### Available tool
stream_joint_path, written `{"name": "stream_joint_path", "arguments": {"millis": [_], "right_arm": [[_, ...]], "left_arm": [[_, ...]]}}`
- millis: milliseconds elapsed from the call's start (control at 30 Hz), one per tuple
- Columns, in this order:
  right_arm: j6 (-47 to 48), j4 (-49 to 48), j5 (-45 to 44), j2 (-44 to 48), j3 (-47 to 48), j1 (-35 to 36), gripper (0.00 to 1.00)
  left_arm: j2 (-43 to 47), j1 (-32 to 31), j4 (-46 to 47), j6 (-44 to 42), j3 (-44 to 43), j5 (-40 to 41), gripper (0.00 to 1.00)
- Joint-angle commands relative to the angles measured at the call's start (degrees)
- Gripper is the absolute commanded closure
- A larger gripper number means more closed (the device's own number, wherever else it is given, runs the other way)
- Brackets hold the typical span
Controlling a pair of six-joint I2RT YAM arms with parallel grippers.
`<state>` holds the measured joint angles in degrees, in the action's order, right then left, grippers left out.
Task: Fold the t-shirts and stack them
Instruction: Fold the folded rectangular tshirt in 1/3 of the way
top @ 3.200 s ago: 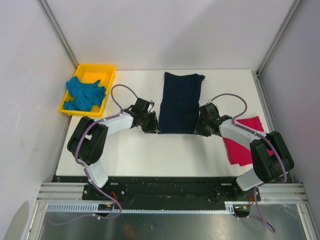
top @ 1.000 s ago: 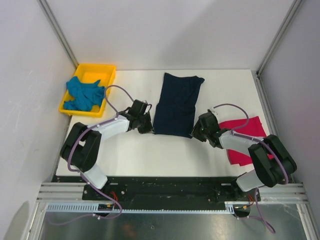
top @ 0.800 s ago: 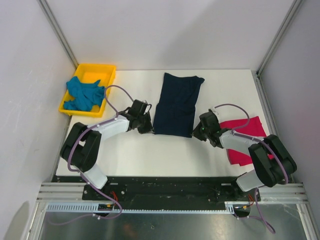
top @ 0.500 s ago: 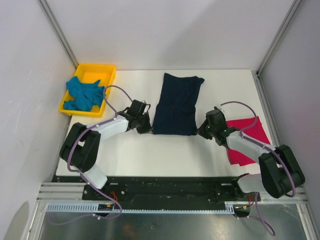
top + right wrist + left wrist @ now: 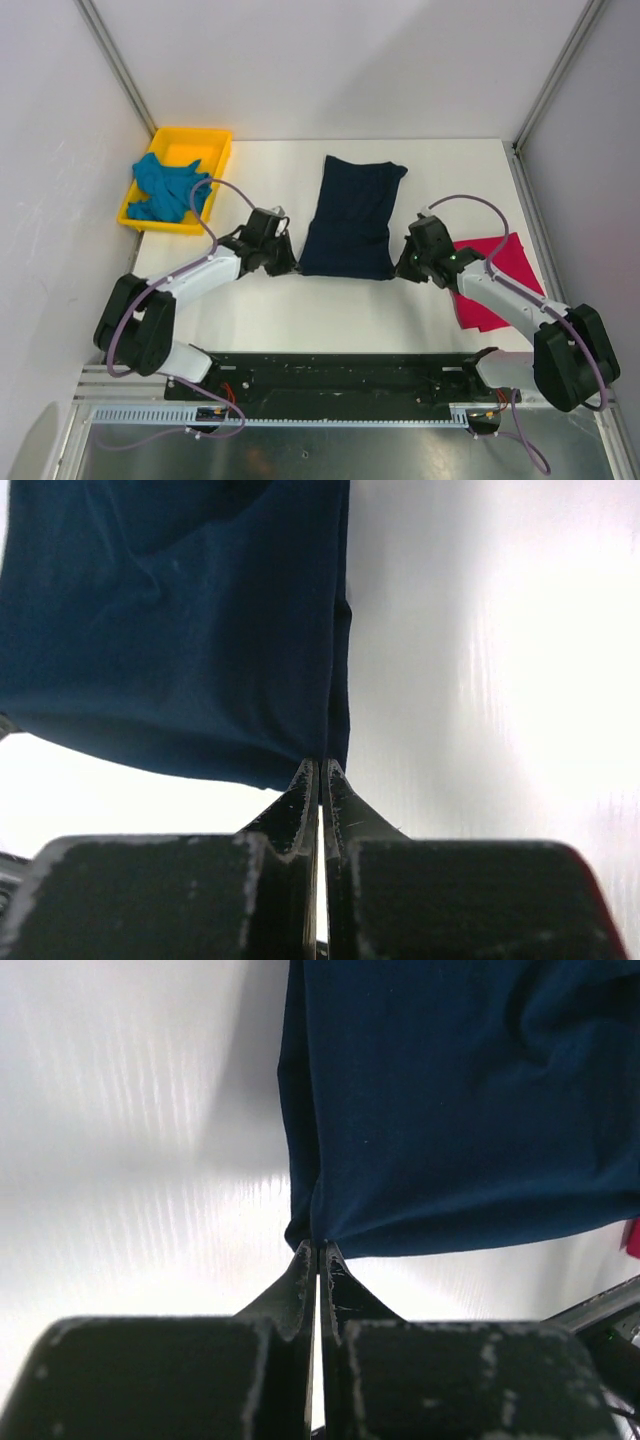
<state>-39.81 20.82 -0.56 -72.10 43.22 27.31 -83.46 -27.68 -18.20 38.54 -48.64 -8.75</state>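
Observation:
A dark navy t-shirt (image 5: 350, 215) lies folded into a long strip at the middle of the table. My left gripper (image 5: 287, 266) is shut on its near left corner (image 5: 310, 1230), and my right gripper (image 5: 399, 270) is shut on its near right corner (image 5: 335, 745). The near edge is lifted a little off the table. A crimson-pink t-shirt (image 5: 495, 285) lies flat at the right, partly under my right arm. A teal t-shirt (image 5: 170, 188) is bunched up at the back left.
The teal shirt sits in a yellow tray (image 5: 203, 142) at the table's back left corner. White walls and metal posts close in the table (image 5: 330, 310) on three sides.
My right gripper has closed on the navy shirt's near right corner. Both arms have drawn the near edge toward the front, and the left arm has drawn back a little higher.

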Motion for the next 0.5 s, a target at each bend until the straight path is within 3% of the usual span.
{"name": "stream_joint_path", "arguments": {"millis": [0,233,300,400,467], "right_arm": [[-0.2,5.9,-2.3,1.9,-1.6,4.8,1.00],[-9.2,4.2,-1.6,4.9,-11.3,13.9,0.98],[-10.8,5.1,-2.4,6.4,-12.8,15.8,0.91],[-11.4,8.2,-2.9,10.6,-13.4,16.6,0.71],[-11.0,10.9,-3.6,15.0,-12.6,15.6,0.62]], "left_arm": [[4.4,-0.7,-1.9,-0.2,4.8,0.2,1.00],[9.3,-4.0,-1.8,4.2,14.2,0.7,1.00],[10.5,-5.0,-1.8,5.0,15.9,1.0,1.00],[11.8,-5.5,-1.9,5.5,17.3,1.1,1.00],[12.3,-5.5,-1.9,5.3,17.4,1.1,0.95]]}}
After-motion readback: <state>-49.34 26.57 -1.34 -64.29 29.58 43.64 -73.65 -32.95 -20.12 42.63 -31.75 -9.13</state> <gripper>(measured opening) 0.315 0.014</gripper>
